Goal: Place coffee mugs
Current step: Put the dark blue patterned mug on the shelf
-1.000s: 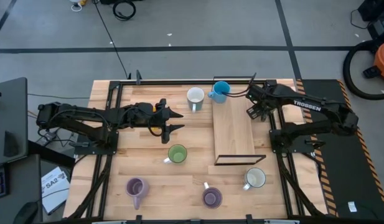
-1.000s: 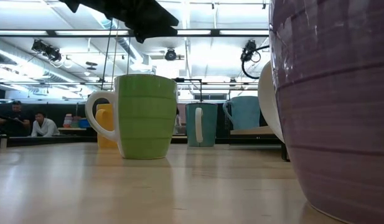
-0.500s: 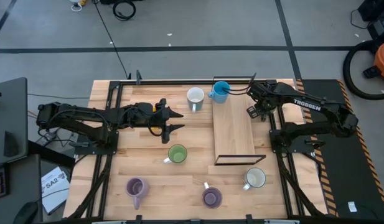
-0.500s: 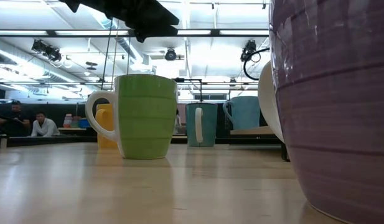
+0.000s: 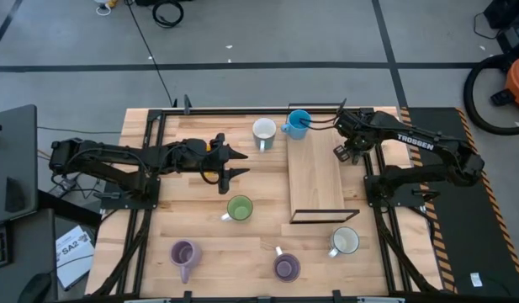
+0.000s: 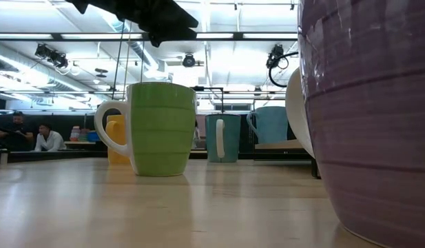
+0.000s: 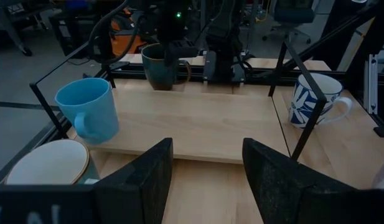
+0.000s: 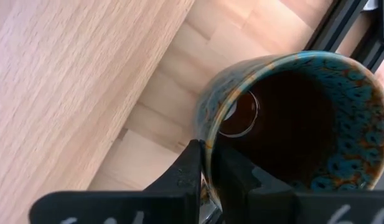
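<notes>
From left: the left gripper (image 5: 235, 163) hovers over the table (image 5: 192, 227) with its jaws apart and empty, a green mug (image 5: 240, 208) just in front of it. A white-rimmed mug (image 5: 263, 130) and a blue mug (image 5: 298, 123) stand at the far edge, the blue one on the raised wooden board (image 5: 316, 177). At right, the right gripper (image 8: 206, 168) is clamped on the rim of a dark teal mug (image 8: 291, 121). Two purple mugs (image 5: 184, 254) and a white mug (image 5: 345, 241) sit along the near edge.

Wooden counter (image 5: 200, 198): raised board (image 5: 316, 181) right; green mug (image 5: 240, 207) centre; 2 purple mugs (image 5: 183, 253) near edge.
</notes>
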`<act>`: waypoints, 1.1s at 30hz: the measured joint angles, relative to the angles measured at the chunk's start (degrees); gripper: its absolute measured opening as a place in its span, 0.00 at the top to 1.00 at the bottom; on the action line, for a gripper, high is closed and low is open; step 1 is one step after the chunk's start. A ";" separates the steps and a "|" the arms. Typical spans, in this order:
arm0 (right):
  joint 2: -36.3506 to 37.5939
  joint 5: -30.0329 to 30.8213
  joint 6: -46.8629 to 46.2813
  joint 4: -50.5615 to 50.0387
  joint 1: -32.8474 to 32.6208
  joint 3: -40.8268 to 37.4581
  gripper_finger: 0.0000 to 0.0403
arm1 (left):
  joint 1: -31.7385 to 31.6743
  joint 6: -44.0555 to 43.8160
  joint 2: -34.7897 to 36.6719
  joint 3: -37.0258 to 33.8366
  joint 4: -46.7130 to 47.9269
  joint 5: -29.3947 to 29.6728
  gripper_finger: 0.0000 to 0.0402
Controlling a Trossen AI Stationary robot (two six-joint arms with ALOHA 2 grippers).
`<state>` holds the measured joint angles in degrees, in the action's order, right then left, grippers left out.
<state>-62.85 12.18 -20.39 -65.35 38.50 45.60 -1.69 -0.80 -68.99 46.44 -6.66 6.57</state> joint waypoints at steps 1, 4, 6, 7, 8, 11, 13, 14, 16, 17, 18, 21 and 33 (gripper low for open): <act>0.00 -0.02 0.16 -0.04 0.00 0.00 0.90 | 0.00 0.00 0.00 0.00 0.00 0.00 0.50; 0.07 -0.02 1.08 -0.06 0.00 0.00 0.92 | 0.00 0.00 0.00 0.00 0.00 0.00 0.50; 0.07 -0.02 1.50 -0.08 0.00 0.00 0.93 | 0.00 0.00 0.00 0.00 0.00 0.00 0.50; 0.07 -0.09 2.30 -0.20 -0.04 0.04 0.93 | 0.01 0.00 0.00 0.00 0.00 0.00 0.50; 0.07 -0.15 3.14 -0.43 -0.17 0.10 0.93 | 0.00 0.00 0.00 0.00 0.00 0.00 0.50; -0.06 -0.61 4.67 -1.14 -0.28 0.73 0.93 | 0.00 0.00 0.00 0.00 0.00 0.00 0.50; -0.07 -1.36 5.32 -1.63 -0.28 1.59 0.93 | 0.00 -0.01 0.00 0.00 0.02 0.00 0.50; -0.06 -1.34 5.54 -1.75 -0.35 2.02 0.93 | 0.01 -0.02 0.00 0.00 0.02 0.00 0.50; -0.06 -1.33 6.17 -2.35 -0.33 2.95 0.93 | 0.02 -0.02 0.00 0.00 0.02 0.00 0.50; -0.04 -1.33 6.61 -3.00 -0.33 3.42 0.93 | 0.01 -0.02 0.00 0.00 0.02 0.00 0.50; -0.04 -1.40 6.94 -3.78 -0.33 3.84 0.93 | 0.02 -0.02 0.00 0.00 0.02 0.00 0.50; -0.04 -2.06 7.02 -5.82 -0.33 5.47 0.93 | 0.02 -0.02 0.00 0.00 0.02 0.00 0.50; -0.04 -3.20 7.32 -11.62 -2.47 15.38 0.93 | 0.02 -0.04 0.00 0.00 0.02 0.00 0.50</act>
<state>-62.89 8.98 -13.07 -76.97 36.03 60.98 -1.67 -0.84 -68.99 46.44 -6.63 6.57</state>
